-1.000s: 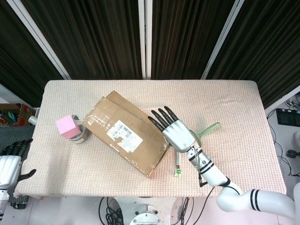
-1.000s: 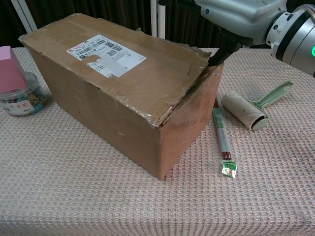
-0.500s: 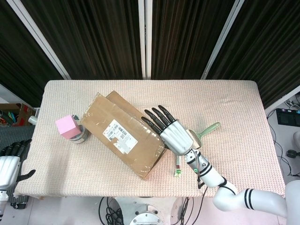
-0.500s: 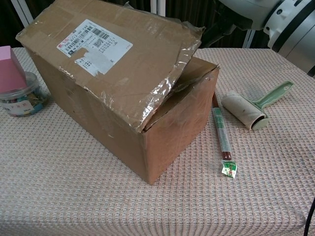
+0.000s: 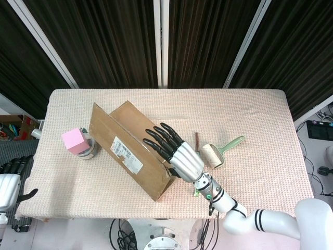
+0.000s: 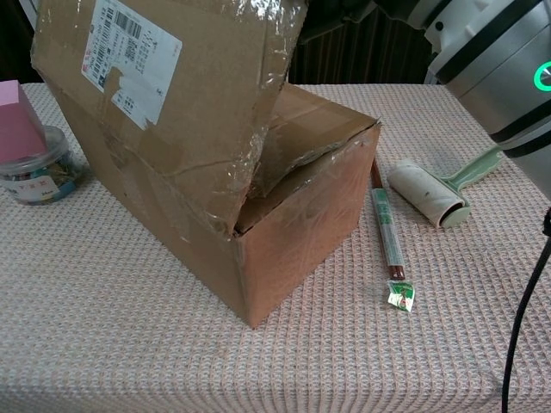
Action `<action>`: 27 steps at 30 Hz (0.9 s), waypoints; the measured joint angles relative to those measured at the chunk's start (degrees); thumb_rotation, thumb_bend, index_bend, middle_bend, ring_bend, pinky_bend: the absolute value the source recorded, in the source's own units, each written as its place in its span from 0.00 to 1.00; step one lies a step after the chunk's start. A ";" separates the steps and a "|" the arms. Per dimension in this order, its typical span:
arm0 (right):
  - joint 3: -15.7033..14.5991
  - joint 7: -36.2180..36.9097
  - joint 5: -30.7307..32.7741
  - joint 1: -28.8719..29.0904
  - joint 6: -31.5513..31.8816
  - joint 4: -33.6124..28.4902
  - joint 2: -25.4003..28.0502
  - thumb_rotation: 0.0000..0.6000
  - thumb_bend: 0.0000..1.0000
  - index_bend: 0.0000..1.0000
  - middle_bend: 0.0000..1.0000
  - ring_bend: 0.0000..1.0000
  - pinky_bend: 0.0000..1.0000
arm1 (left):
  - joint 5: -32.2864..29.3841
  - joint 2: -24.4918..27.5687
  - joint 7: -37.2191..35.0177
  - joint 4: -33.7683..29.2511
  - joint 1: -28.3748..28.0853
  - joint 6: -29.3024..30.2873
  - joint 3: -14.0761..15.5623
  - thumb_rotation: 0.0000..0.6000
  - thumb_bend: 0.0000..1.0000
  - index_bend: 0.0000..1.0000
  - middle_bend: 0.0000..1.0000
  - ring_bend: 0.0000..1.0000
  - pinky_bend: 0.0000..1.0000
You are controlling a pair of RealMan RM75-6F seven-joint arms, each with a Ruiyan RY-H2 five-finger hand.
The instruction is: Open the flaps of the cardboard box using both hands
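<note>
The cardboard box (image 5: 136,115) lies diagonally on the table's left half. Its long top flap (image 5: 120,148), the one with the white label, is raised steeply and leans back over the box. My right hand (image 5: 174,153) is over the box with its dark fingers (image 5: 156,140) spread and touching the flap's inner side; it grips nothing. In the chest view the raised flap (image 6: 172,77) stands over the box (image 6: 293,224), a taped inner flap (image 6: 301,129) still lies flat, and only my right arm (image 6: 491,60) shows. My left hand (image 5: 8,182) hangs off the table's left edge, fingers apart, empty.
A pink cube (image 5: 74,139) sits on a clear tub (image 5: 88,152) left of the box. Right of the box lie a lint roller (image 5: 216,153) with a green handle and a thin red-brown stick (image 5: 197,141). Dark curtains stand behind the table (image 5: 260,114).
The labelled flap went from lying nearly flat to standing steeply up. My right hand moved left over the box, pushing the flap. The box slid slightly left. My left hand stayed put.
</note>
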 measured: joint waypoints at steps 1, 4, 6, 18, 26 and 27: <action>0.27 0.10 -0.22 0.50 0.05 0.31 -0.74 1.00 0.20 0.00 0.00 0.00 0.00 | -0.02 0.04 -0.01 0.00 0.05 0.03 0.02 1.00 0.00 0.13 0.17 0.16 0.25; 0.90 0.38 -0.18 1.70 -0.48 0.56 -2.40 1.00 0.20 0.00 0.00 0.00 0.00 | -0.10 0.15 -0.13 0.05 0.21 0.13 0.06 1.00 0.00 0.13 0.17 0.16 0.25; 1.29 0.46 0.10 2.60 -1.41 0.34 -3.39 1.00 0.20 0.00 0.00 0.00 0.00 | -0.22 0.17 -0.30 0.14 0.34 0.23 0.05 1.00 0.00 0.13 0.17 0.16 0.25; 1.96 -3.26 2.40 7.77 -10.14 -0.64 -7.11 1.00 0.15 0.00 0.00 0.00 0.00 | -0.83 -0.06 -1.26 0.97 0.81 0.26 0.04 1.00 0.00 0.13 0.16 0.16 0.25; 0.42 -4.40 3.84 8.67 -13.76 -2.50 -6.09 1.00 0.03 0.00 0.00 0.00 0.00 | -0.91 0.23 -1.91 1.28 1.06 0.51 -0.07 1.00 0.00 0.13 0.16 0.16 0.25; 0.35 -4.73 3.89 8.54 -13.63 -2.64 -5.81 1.00 0.03 0.00 0.00 0.00 0.00 | -0.92 0.25 -1.92 1.29 1.06 0.48 -0.07 1.00 0.00 0.13 0.16 0.16 0.25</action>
